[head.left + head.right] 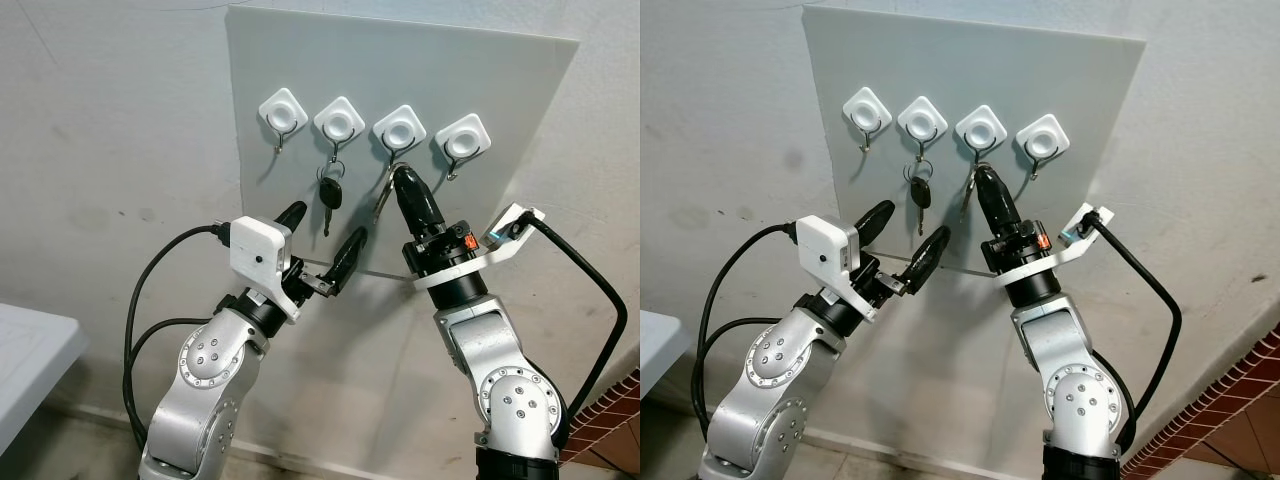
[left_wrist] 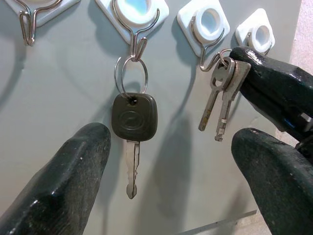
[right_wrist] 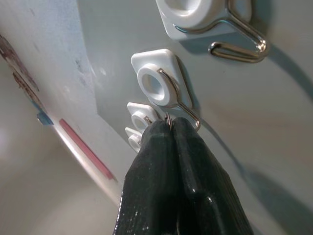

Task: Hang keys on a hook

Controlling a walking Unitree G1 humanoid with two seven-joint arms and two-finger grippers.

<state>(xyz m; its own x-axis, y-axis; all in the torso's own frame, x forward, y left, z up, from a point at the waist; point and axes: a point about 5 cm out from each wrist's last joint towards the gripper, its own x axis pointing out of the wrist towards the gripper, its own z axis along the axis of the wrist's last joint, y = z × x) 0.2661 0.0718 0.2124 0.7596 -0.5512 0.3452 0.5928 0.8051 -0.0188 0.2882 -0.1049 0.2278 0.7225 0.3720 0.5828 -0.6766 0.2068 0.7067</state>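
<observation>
A grey board (image 1: 500,110) on the wall carries a row of white hook pads. A black-headed car key (image 1: 330,194) hangs on its ring from the second hook (image 1: 338,124). My right gripper (image 1: 403,178) is shut on the ring of two silver keys (image 2: 221,98), holding it at the wire of the third hook (image 1: 399,131); the keys dangle below the fingertips. The ring (image 3: 168,120) sits right at the hook's wire (image 3: 188,113). My left gripper (image 1: 325,238) stands open and empty just below the black key (image 2: 133,117), apart from it.
The first hook (image 1: 283,112) and the fourth hook (image 1: 462,139) hang bare. A white table corner (image 1: 25,350) shows at the lower left. Black cables (image 1: 150,290) loop beside both arms. Brick flooring (image 1: 610,420) lies at the lower right.
</observation>
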